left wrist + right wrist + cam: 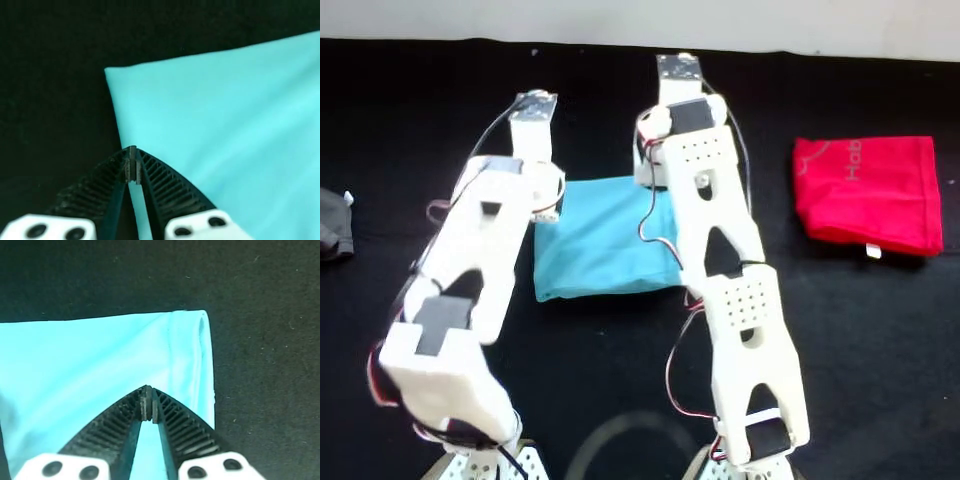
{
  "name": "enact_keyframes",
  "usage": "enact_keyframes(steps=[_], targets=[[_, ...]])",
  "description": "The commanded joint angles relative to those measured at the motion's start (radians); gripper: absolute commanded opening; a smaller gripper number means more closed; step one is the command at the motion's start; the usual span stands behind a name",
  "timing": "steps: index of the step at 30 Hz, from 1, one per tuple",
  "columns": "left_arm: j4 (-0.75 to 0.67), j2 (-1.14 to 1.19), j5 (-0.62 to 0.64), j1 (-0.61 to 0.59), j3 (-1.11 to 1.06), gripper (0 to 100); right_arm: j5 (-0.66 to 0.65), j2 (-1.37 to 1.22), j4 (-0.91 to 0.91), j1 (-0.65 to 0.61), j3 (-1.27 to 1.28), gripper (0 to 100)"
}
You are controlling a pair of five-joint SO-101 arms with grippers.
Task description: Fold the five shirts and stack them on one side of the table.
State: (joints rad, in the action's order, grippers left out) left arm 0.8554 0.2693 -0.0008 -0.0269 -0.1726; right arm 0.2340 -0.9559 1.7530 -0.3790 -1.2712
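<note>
A folded turquoise shirt lies flat at the middle of the black table, between my two arms. My left gripper is shut with nothing in it, just above the shirt's left edge near a far corner. Over the opposite side of the shirt, close to its folded right corner, my right gripper is also shut and holds nothing. A folded red shirt lies at the right side of the table. A dark grey garment sits at the left edge.
The left arm and right arm stretch from the near edge over the turquoise shirt's two sides. Bare black cloth lies in front of the shirt and between it and the red one. A pale wall runs behind the table.
</note>
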Motion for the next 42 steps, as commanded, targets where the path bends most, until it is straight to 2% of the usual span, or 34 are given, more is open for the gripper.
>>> enact_keyframes(steps=[1, 11, 17, 21, 26, 31, 34, 37, 42], targets=[[-0.014, 0.074, 0.003, -0.012, 0.097, 1, 0.009, 0.008, 0.015, -0.013, -0.025, 0.6], [-0.043, 0.165, 0.003, -0.053, 0.111, 1, -0.041, -0.166, 0.007, 0.087, 0.042, 0.6], [-0.043, 0.166, 0.003, -0.056, 0.11, 1, -0.058, -0.2, 0.012, 0.124, -0.154, 0.6], [-0.043, 0.166, 0.014, -0.076, 0.108, 1, -0.089, -0.128, 0.013, 0.117, -0.217, 0.6], [-0.038, 0.156, 0.183, -0.14, 0.11, 1, -0.091, -0.015, 0.012, 0.094, -0.214, 0.6], [-0.035, 0.153, 0.183, -0.142, 0.111, 1, -0.094, -0.016, 0.012, 0.045, -0.168, 1.5], [-0.026, 0.107, 0.184, -0.16, 0.101, 1, -0.091, -0.025, 0.012, 0.028, -0.096, 8.6], [0.029, 0.035, 0.183, -0.17, 0.108, 1, -0.094, -0.022, 0.012, 0.024, -0.03, 14.0], [0.133, -0.125, 0.18, -0.17, 0.107, 1, -0.091, -0.018, 0.012, 0.013, -0.007, 14.7]])
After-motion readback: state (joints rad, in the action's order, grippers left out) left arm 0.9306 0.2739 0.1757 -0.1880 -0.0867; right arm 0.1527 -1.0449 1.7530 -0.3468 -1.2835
